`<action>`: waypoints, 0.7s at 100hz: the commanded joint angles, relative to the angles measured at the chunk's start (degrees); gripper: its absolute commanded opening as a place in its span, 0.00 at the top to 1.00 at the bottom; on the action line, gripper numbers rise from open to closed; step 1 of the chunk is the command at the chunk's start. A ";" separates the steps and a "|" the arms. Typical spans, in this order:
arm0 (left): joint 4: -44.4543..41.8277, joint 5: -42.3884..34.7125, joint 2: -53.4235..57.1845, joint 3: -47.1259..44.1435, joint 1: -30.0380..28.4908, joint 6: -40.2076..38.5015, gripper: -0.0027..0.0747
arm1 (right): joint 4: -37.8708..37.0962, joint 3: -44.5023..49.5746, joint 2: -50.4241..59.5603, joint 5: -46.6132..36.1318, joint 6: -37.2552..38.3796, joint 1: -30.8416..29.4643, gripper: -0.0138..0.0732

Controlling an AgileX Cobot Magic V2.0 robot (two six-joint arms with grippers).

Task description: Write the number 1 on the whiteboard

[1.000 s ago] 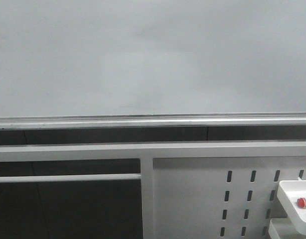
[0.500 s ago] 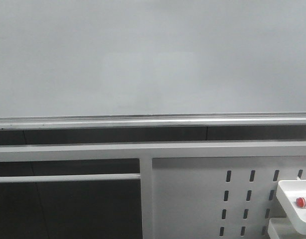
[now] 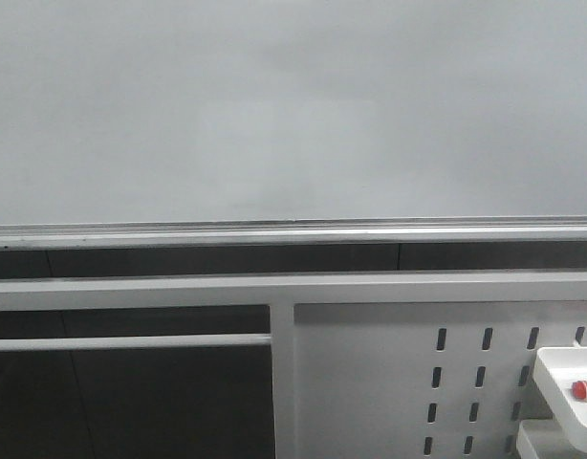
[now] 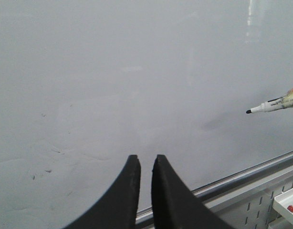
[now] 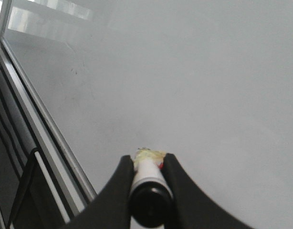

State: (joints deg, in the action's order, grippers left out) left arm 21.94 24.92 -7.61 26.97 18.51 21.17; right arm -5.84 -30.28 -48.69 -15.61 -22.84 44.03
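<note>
Whiteboard (image 5: 194, 86) just ahead of right tool (image 5: 147, 168) clenched on marker (image 5: 147, 183); left tool (image 4: 145, 164) nearly closed, empty.

The front camera faces the whiteboard (image 3: 293, 105) squarely from close in, catching its silver rail (image 3: 293, 232) and the slotted panel (image 3: 408, 373) underneath. The left wrist camera looks past its own fingertips at the board at a slant, sharing that rail (image 4: 246, 174) and the marker pen (image 4: 275, 104). The right wrist camera sits nearer still, looking along the pen (image 5: 149, 183) at the board, rail (image 5: 39, 129) running off to one side.
</note>
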 commanded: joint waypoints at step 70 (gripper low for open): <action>3.19 -5.41 -0.70 -1.81 -0.14 -0.66 0.91 | 0.31 -1.73 -2.14 -6.47 -1.00 -0.49 0.90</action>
State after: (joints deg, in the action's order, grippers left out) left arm 23.67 24.55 -7.61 23.69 18.51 21.08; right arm -5.84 -30.28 -50.62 -17.52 -22.84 44.03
